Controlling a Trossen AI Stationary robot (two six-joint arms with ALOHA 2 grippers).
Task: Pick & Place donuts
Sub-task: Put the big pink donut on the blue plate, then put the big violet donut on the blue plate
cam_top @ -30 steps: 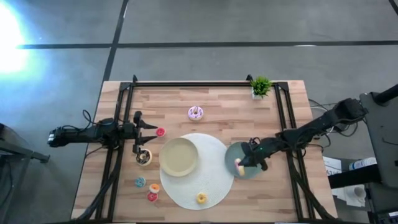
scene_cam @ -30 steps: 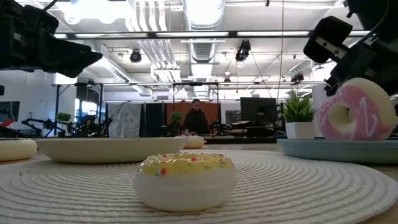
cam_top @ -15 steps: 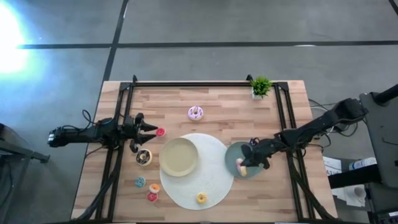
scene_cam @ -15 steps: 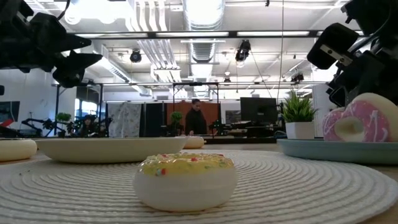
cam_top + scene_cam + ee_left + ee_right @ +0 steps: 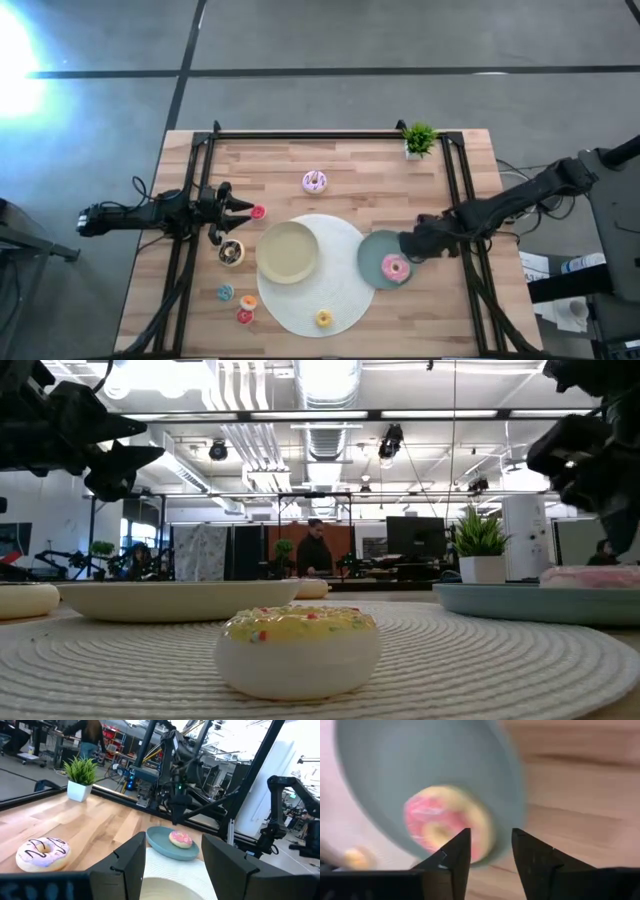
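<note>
The pink donut (image 5: 396, 268) lies flat on the teal plate (image 5: 375, 252) at the mat's right edge. My right gripper (image 5: 408, 249) hovers open just beyond the donut (image 5: 440, 827) toward the table's right, touching nothing. My left gripper (image 5: 240, 208) waits open above the table's left side, next to a red mini donut (image 5: 258, 211). The chocolate donut (image 5: 231, 252) rests on the wood near it. The lilac-white donut (image 5: 315, 181) lies toward the far edge. A yellow mini donut (image 5: 323, 318) sits on the white mat (image 5: 340, 290).
A beige plate (image 5: 289, 251) stands on the mat's left part. Blue (image 5: 226, 292), orange (image 5: 248, 301) and red (image 5: 244, 316) mini donuts lie near the front left. A potted plant (image 5: 419, 139) stands at the far right corner. Black frame rails (image 5: 455, 190) run along both sides.
My right gripper has lowered the pink donut onto the teal plate, opened and let go, then drawn back toward the table's right edge. The donut, held on edge before, now lies flat on the plate.
</note>
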